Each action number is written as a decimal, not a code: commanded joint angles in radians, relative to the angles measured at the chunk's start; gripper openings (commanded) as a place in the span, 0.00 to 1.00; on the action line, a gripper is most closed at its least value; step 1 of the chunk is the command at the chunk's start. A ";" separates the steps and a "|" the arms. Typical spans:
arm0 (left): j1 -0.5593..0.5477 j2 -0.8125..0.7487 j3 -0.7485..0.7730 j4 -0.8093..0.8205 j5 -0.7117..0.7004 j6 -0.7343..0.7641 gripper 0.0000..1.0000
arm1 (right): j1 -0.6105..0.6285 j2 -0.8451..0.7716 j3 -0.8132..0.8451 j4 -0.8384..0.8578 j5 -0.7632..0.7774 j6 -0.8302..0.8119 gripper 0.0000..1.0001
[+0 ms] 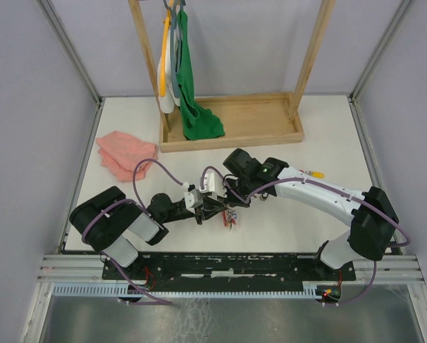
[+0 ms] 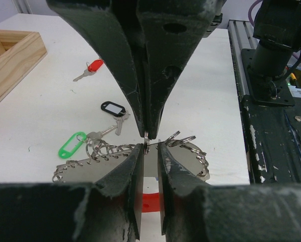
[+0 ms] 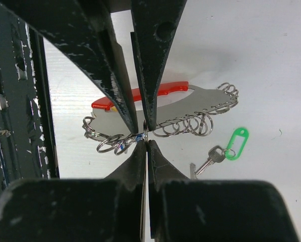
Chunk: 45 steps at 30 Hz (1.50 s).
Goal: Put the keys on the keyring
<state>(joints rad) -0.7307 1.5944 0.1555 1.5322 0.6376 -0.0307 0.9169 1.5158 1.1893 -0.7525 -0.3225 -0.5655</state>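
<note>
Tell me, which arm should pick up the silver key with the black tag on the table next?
Probably right. The right gripper is shut on a small wire ring of the grey-and-red keyring, steadying it. The left gripper is closing on the keyring too, and the silver black-tagged key lies close ahead.

a white table [image 1: 328, 136] is seen, walled on three sides. at its far edge a wooden tray [image 1: 231, 143] is set flat on the surface. a crumpled pink cloth [image 1: 124, 153] is laid just left of the tray. a red-tagged key [image 2: 91, 67] is found alone on the bare top. a black-tagged key [image 2: 115, 109] and a green-tagged key [image 2: 72, 144] are laid nearer the keyring [image 3: 165, 92]; whether the keyring itself rests on the surface cannot be told. a yellow-tagged key [image 1: 313, 174] is laid well to the right.
</note>
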 commanded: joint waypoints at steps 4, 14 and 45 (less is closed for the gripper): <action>0.002 0.025 0.054 0.197 -0.016 -0.039 0.05 | 0.024 -0.062 -0.038 0.086 -0.098 -0.063 0.01; 0.004 0.002 0.040 0.197 -0.071 -0.005 0.03 | -0.113 -0.240 -0.283 0.405 -0.244 0.070 0.21; 0.008 -0.066 0.018 0.197 -0.102 0.005 0.03 | -0.184 -0.363 -0.577 0.876 -0.308 0.190 0.25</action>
<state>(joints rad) -0.7250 1.5444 0.1688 1.5276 0.5755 -0.0402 0.7307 1.1454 0.5793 0.1131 -0.5770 -0.3717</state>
